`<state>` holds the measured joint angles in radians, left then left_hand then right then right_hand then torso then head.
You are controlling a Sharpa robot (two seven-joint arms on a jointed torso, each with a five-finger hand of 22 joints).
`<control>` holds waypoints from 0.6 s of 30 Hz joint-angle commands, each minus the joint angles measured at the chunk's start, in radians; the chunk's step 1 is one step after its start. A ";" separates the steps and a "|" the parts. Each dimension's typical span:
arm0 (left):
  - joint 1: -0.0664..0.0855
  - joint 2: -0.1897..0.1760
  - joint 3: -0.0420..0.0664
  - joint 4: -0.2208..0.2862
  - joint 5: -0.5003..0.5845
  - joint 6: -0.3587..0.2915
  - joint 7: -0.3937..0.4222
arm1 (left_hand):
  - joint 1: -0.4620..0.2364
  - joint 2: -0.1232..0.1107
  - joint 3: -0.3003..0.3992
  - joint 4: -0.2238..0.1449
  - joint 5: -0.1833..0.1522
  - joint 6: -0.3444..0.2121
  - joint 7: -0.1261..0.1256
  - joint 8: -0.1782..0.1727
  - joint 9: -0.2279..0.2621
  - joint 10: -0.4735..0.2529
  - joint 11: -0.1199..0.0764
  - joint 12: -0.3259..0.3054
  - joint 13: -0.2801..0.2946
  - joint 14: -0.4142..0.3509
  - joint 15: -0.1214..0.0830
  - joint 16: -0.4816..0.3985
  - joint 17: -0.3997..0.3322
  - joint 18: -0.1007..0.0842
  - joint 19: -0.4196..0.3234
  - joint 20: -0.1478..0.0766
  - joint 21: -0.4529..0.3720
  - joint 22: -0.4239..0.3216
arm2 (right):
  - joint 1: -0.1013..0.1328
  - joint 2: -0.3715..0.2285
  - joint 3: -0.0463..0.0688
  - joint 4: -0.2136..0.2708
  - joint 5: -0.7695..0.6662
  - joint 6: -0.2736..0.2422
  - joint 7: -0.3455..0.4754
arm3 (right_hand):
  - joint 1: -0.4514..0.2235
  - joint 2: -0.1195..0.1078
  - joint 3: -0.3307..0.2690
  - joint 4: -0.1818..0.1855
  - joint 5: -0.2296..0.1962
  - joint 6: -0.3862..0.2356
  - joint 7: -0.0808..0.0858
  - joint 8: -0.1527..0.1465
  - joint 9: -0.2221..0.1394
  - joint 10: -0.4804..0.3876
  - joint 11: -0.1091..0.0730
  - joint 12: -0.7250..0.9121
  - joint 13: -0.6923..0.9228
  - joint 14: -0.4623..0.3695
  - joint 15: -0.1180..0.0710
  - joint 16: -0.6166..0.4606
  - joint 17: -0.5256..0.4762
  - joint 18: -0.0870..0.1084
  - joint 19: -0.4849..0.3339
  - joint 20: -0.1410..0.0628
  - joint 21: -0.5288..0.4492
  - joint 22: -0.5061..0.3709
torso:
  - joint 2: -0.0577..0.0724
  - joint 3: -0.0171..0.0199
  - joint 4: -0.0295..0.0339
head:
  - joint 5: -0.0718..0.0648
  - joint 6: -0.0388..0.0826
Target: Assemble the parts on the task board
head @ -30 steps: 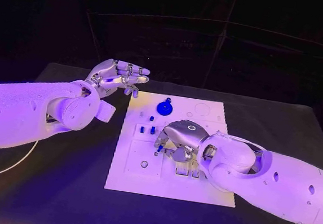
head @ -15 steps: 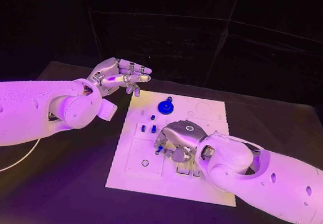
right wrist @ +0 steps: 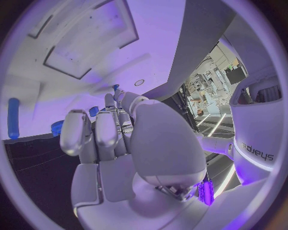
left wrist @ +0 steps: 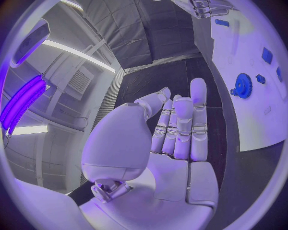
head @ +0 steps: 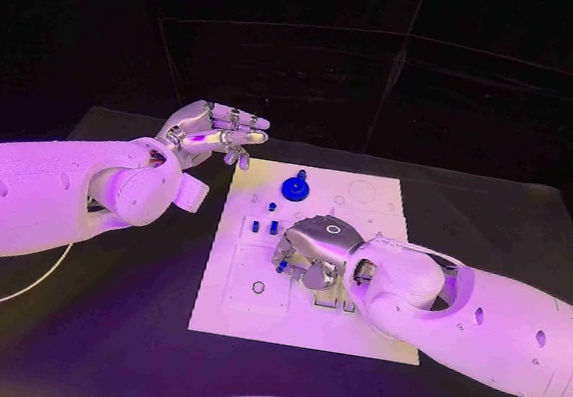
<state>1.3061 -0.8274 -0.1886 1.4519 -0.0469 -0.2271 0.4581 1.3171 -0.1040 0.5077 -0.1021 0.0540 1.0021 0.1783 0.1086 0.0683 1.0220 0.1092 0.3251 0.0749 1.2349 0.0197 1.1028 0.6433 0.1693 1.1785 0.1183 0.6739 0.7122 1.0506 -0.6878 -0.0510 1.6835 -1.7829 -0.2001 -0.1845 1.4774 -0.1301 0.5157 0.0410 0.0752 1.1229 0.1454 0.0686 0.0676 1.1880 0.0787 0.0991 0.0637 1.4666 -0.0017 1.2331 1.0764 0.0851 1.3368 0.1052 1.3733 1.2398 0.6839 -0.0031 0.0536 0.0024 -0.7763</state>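
Observation:
The white task board (head: pixel 301 317) lies mid-table. A blue gear (head: pixel 294 190) stands near its far edge, and small blue parts (head: pixel 266 226) sit left of centre. My right hand (head: pixel 314 248) hovers low over the board's middle with its fingers curled down. It pinches a small blue part (right wrist: pixel 115 87) at its fingertips. My left hand (head: pixel 214 133) is raised beyond the board's far left corner, fingers apart and holding nothing. The left wrist view shows that bare palm (left wrist: pixel 174 143), the board (left wrist: pixel 252 110) and the gear (left wrist: pixel 243 86).
Black table (head: pixel 109 314) surrounds the board on all sides. A blue peg (right wrist: pixel 13 117) lies on the board (right wrist: pixel 90 52) beside my right hand (right wrist: pixel 114 143). The near half of the board has recesses and two small dark slots (head: pixel 333 305).
My right hand has crept slightly toward the board's far left, taking the small blue part with it. The left hand has barely moved.

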 commanded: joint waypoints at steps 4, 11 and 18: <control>0.002 0.000 0.001 0.001 0.004 0.004 0.001 | 0.003 0.004 -0.005 -0.001 -0.001 0.000 0.007 0.002 -0.001 -0.002 0.003 0.003 -0.001 -0.007 0.002 -0.004 -0.001 0.014 -0.004 0.000 -0.005 -0.001 | -0.002 0.008 0.000 -0.008 -0.028 0.016 -0.006 | -0.011 0.004 0.006 -0.003 0.003 -0.001 0.006 -0.002 0.001 0.004 0.005 -0.004 0.001 0.022 0.002 0.003 -0.001 -0.006 0.001 0.002 0.003 0.000 | 0.000 0.0002 -0.0002 | 0.003 -0.002; 0.002 0.001 0.001 0.000 0.004 0.005 -0.001 | 0.002 0.004 -0.006 -0.001 -0.002 -0.001 0.008 0.002 -0.001 -0.003 0.004 0.004 -0.001 -0.007 0.003 -0.004 -0.003 0.014 -0.004 0.000 -0.005 -0.002 | -0.004 0.015 0.000 -0.009 -0.034 0.024 -0.005 | -0.014 0.002 0.007 -0.004 0.004 -0.002 0.006 -0.002 0.001 0.003 0.006 -0.004 0.001 0.022 0.002 0.003 -0.002 -0.006 0.001 0.002 0.003 -0.001 | 0.000 0.0001 -0.0003 | 0.003 -0.002; 0.002 0.000 0.001 -0.001 0.004 0.006 -0.004 | 0.002 0.004 -0.006 -0.001 -0.002 -0.001 0.008 0.002 -0.001 -0.003 0.004 0.004 -0.001 -0.007 0.003 -0.004 -0.003 0.014 -0.004 0.000 -0.005 -0.002 | -0.005 0.020 0.000 -0.009 -0.035 0.027 -0.006 | -0.041 -0.008 0.000 -0.006 0.014 -0.007 0.006 -0.003 0.000 -0.002 0.007 -0.007 0.001 0.021 0.004 0.003 -0.005 -0.005 -0.001 0.004 0.001 -0.003 | 0.000 -0.0001 -0.0003 | 0.003 -0.003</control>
<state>1.3061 -0.8276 -0.1886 1.4509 -0.0468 -0.2269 0.4539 1.3171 -0.1040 0.5077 -0.1021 0.0540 1.0021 0.1783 0.1086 0.0684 1.0220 0.1092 0.3251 0.0749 1.2349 0.0197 1.1028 0.6411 0.1693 1.1785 0.1183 0.6739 0.7124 1.0447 -0.6696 -0.0511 1.6731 -1.8068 -0.1837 -0.1876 1.4426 -0.1385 0.5184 0.0383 0.0839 1.1192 0.1489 0.0687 0.0672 1.1880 0.0787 0.0966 0.0638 1.4666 -0.0017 1.2331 1.0721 0.0852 1.3368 0.1052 1.3732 1.2387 0.6840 -0.0030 0.0537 0.0055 -0.7782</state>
